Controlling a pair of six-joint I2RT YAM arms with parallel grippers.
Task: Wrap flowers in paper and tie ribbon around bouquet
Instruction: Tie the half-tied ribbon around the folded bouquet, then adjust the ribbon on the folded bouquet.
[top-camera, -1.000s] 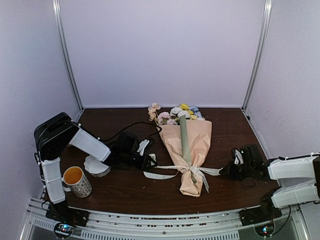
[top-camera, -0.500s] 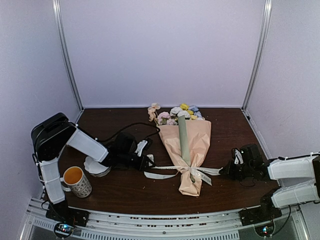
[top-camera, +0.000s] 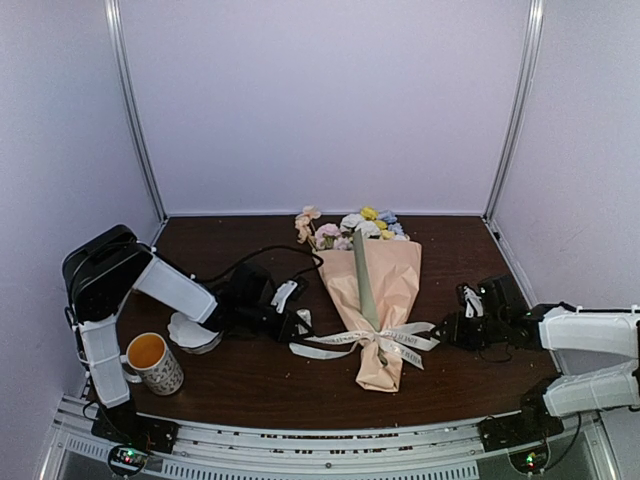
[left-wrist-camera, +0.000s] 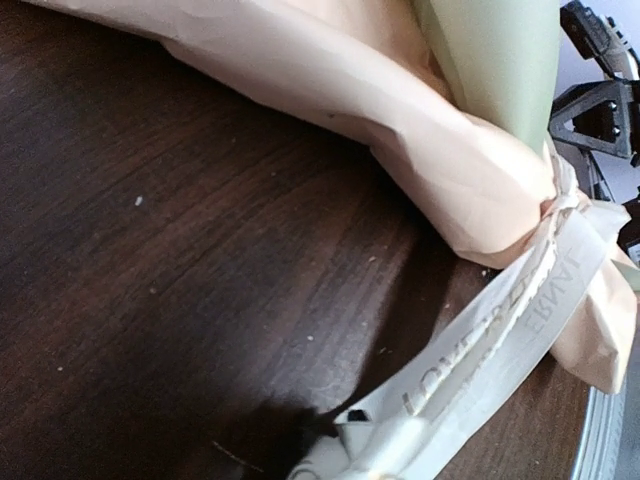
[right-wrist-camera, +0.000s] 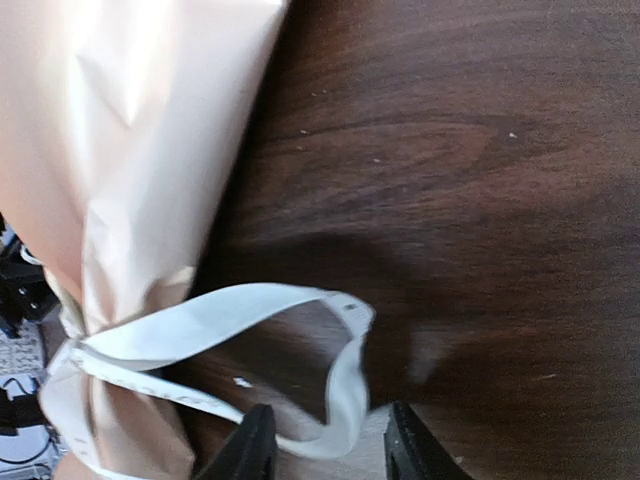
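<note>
Judging by the overhead view, wrapping is done: flowers (top-camera: 355, 225) lie in the paper (top-camera: 395, 275) cone mid-frame on the desk (top-camera: 250, 385), with the ribbon (top-camera: 375, 342) looped round its narrow end. The left end effector (top-camera: 298, 325) is easing open on one ribbon tail. The right end effector (top-camera: 445, 330) stands spread, the ribbon slack between its fingers. Some tying still seems left.

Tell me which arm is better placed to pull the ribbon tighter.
Left, probably: the left gripper is only slightly open at the ribbon end, while the right gripper stands open, the loop slack between its fingers.

Bouquet (top-camera: 375, 290) mid-table (top-camera: 250, 375); mug (top-camera: 155, 362), bowl (top-camera: 192, 333) left.
</note>
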